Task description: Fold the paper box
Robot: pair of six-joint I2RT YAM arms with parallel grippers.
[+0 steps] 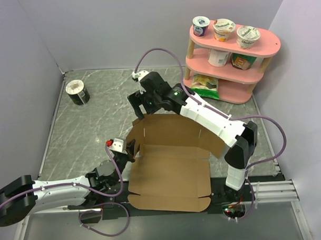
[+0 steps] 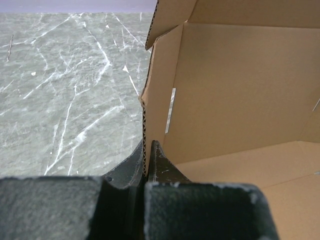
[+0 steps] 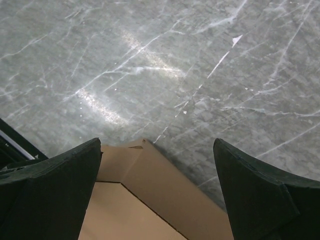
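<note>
The paper box [image 1: 170, 172] is plain brown cardboard and lies in the middle of the table, its back wall and left side wall raised and its front flap flat toward the arms. My left gripper [image 1: 131, 149] is shut on the upright left side wall. In the left wrist view the corrugated edge of the paper box [image 2: 235, 90] runs straight down between the closed fingers of the left gripper [image 2: 148, 150]. My right gripper [image 1: 144, 102] hovers open above the back wall's top left corner. In the right wrist view that corner of the box [image 3: 145, 200] sits between the spread fingers of the right gripper [image 3: 156, 142], touching neither.
A pink three-tier shelf [image 1: 263, 40] with yogurt cups and small cartons stands at the back right. A dark round can [image 1: 77, 92] lies at the back left. Pale lavender walls close in the marbled table [image 1: 97, 117] on the left, back and right.
</note>
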